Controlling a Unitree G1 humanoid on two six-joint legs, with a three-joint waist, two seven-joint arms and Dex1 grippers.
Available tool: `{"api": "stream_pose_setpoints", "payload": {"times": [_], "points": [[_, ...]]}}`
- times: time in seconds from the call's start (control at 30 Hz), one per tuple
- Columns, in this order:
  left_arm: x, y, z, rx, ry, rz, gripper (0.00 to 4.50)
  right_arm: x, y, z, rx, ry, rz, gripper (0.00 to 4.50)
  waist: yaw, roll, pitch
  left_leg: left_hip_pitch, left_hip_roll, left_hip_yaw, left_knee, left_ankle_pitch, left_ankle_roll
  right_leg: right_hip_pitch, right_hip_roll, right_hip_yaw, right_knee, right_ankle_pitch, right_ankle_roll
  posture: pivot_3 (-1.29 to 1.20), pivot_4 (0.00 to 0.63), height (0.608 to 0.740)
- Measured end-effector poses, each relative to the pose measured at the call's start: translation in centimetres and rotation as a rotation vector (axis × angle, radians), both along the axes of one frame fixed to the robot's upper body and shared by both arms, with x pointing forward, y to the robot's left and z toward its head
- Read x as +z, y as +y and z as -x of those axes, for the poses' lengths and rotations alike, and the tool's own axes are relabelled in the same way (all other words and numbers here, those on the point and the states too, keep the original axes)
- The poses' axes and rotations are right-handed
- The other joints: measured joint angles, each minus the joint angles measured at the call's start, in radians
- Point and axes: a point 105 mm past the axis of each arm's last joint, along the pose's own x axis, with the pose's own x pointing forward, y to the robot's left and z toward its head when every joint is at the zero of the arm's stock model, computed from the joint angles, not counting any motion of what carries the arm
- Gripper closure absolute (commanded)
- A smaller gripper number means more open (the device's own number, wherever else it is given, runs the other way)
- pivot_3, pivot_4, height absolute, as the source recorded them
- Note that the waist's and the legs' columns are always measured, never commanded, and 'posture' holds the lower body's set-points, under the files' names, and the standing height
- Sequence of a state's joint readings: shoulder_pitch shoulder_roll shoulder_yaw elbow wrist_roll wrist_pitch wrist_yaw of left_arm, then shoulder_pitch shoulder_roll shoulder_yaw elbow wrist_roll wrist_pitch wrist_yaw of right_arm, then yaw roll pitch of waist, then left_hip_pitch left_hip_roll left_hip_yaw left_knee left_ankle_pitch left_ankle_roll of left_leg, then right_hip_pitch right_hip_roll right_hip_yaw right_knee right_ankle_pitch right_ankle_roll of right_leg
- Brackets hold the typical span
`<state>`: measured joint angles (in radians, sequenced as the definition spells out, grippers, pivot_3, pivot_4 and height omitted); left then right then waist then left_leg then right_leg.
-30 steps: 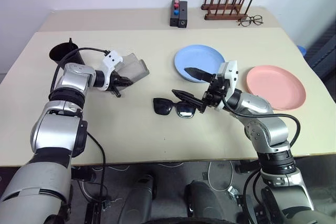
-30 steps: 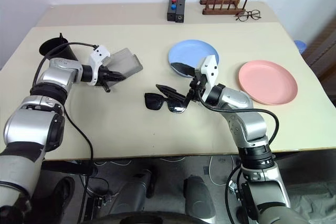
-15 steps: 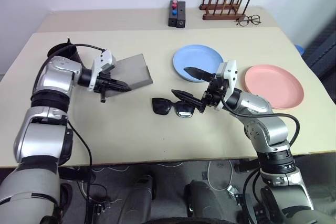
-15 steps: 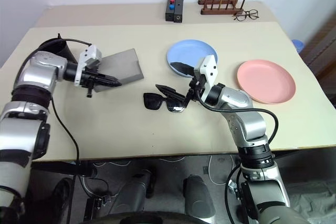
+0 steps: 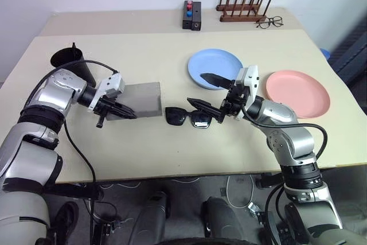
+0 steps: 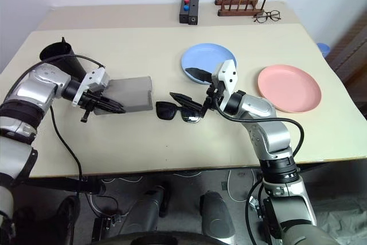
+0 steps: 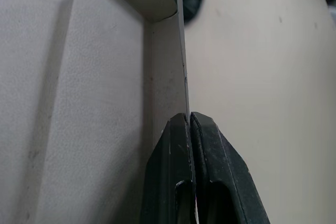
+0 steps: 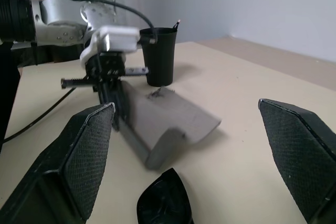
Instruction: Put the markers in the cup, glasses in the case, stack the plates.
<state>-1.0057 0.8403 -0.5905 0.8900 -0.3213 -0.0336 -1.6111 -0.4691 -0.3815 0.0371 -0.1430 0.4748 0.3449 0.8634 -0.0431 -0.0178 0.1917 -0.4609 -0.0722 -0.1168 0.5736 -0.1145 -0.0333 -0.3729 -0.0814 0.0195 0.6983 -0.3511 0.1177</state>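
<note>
Far left on the table [image 5: 172,147]: black cup [image 5: 70,60], upright, markers apparently inside, a thin tip poking above the rim. Just right of it, left gripper [image 5: 127,114] pinched tight on the thin edge of the grey case [image 5: 140,99], case resting on the table with its open side facing up. Just beside its closed end, black sunglasses [image 5: 187,117] flat on the table, close to the case but apparently not touching. Above their right end, right gripper [image 5: 205,92] spread wide, holding nothing, one finger over the blue plate [image 5: 217,67], the other low by the frame. Further right, pink plate [image 5: 300,92], well apart from the blue one, not yet stacked. At the back edge, a wooden rack [image 5: 243,5], thin wire spectacles [image 5: 270,22] and a small black block [image 5: 192,15]: not part of the job.

Step in hand, by judgement: sunglasses into case. Best done with the case held steady and its opening kept facing up, then a low grip across the bridge or one lens rim, arms folded, and a lift over the wall and down into the open top. Worth avoiding: a push that skids the case away or snags a temple arm on the flap.
</note>
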Motion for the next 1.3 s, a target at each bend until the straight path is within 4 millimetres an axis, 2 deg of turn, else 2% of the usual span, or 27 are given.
{"api": "stream_pose_setpoints", "payload": {"times": [0.2, 0.3, 0.4, 0.63, 0.83, 1.0, 1.13, 1.3], "points": [[0.0, 0.9, -0.3, 0.002, -0.02, -0.041, 4.48, -0.1, -0.3, -0.1, -0.01, 0.006, 0.012, 0.0, 0.002, 0.0, 0.0, 0.0, 0.0, 0.0, 0.0, 0.0, 0.0, 0.0, 0.0, 0.0, 0.0, 0.0, 0.0, 0.0, 0.15, 0.737], [-0.1, 0.7, -0.6, -0.003, -0.029, -0.039, 4.48, -0.1, -0.4, -0.1, -0.017, 0.006, 0.016, 0.0, 0.003, 0.0, 0.0, 0.0, 0.0, 0.0, 0.001, 0.0, 0.0, 0.0, 0.0, 0.0, 0.0, 0.0, 0.0, 0.0, 0.15, 0.737], [-0.6, 0.1, -0.7, -0.029, -0.036, -0.03, 3.64, 0.0, -0.4, -0.1, -0.019, 0.005, 0.019, 0.0, 0.001, 0.0, 0.0, 0.0, 0.0, 0.0, 0.001, 0.0, 0.001, 0.0, 0.0, 0.0, 0.0, 0.0, 0.0, 0.0, 0.15, 0.737], [-0.5, 0.1, -0.8, -0.067, -0.079, -0.057, 0.11, -0.1, -0.5, -0.1, -0.023, 0.009, 0.026, 0.0, -0.001, 0.0, 0.0, 0.0, 0.0, 0.0, 0.001, 0.0, 0.001, 0.0, 0.0, 0.0, 0.0, 0.0, 0.0, 0.0, 0.15, 0.737], [0.0, 0.1, -1.0, -0.06, -0.09, -0.054, 0.02, -0.1, -0.5, -0.1, -0.022, 0.009, 0.027, 0.0, 0.001, 0.0, 0.0, 0.0, 0.0, 0.0, 0.001, 0.0, 0.001, 0.0, 0.0, 0.0, 0.0, 0.0, 0.0, 0.0, 0.15, 0.737], [1.6, -0.4, -1.7, -0.031, -0.128, 0.008, 0.02, -0.2, -0.5, -0.1, -0.018, 0.01, 0.029, 0.0, 0.0, 0.0, 0.0, 0.0, 0.0, 0.0, 0.001, 0.0, 0.001, 0.0, 0.0, -0.001, 0.0, 0.0, 0.0, 0.0, 0.15, 0.737], [3.7, -1.5, -2.4, 0.028, -0.131, 0.153, 0.02, -0.3, -0.2, 0.0, -0.009, 0.012, 0.033, 0.0, -0.002, 0.0, 0.0, -0.001, 0.0, 0.0, 0.001, 0.0, 0.001, 0.0, 0.0, -0.001, 0.0, 0.0, 0.0, 0.0, 0.15, 0.737], [6.7, -3.9, -2.3, 0.0, -0.121, 0.295, 0.02, -0.5, -0.3, 0.0, 0.001, 0.013, 0.043, 0.0, 0.0, 0.0, 0.0, 0.0, 0.0, 0.0, 0.002, 0.0, 0.001, 0.001, 0.0, -0.001, 0.0, 0.0, 0.001, 0.0, 0.15, 0.737]]}}
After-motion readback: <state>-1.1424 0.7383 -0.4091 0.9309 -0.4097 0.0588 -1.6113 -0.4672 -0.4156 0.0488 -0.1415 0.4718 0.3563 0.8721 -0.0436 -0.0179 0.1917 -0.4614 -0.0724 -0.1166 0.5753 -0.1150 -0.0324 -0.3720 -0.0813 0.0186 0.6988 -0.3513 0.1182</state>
